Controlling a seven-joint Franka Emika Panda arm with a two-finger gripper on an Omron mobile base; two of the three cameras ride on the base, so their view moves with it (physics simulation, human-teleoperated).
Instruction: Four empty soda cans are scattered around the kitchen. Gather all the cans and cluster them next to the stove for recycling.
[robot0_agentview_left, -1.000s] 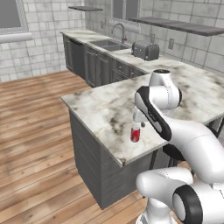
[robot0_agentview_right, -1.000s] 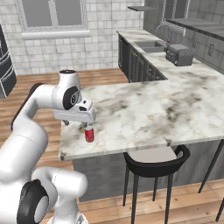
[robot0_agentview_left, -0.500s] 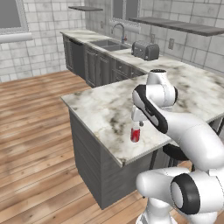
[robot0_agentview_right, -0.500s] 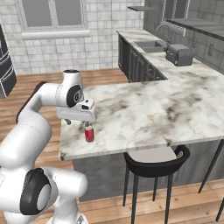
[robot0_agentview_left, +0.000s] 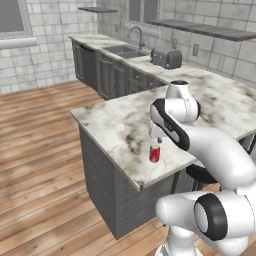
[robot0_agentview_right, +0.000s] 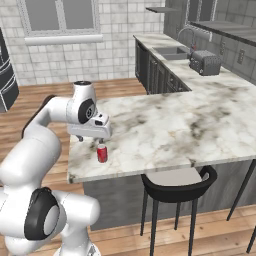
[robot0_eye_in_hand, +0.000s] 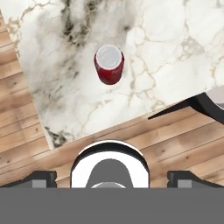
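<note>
The jaws stand spread wide with nothing between them, the gripper (robot0_agentview_right: 94, 140) hanging near a red soda can (robot0_agentview_right: 102, 153) without touching it. The can (robot0_agentview_left: 155, 152) stands upright, silver top up, on the marble counter (robot0_agentview_right: 200, 125) near the front edge at the corner of the peninsula; in the hand view the can (robot0_eye_in_hand: 109, 64) lies ahead of the fingers. A black stool (robot0_agentview_right: 175, 187) stands under the counter edge, and a toaster (robot0_agentview_right: 205, 62) sits well apart beside the sink (robot0_agentview_right: 172, 51).
</note>
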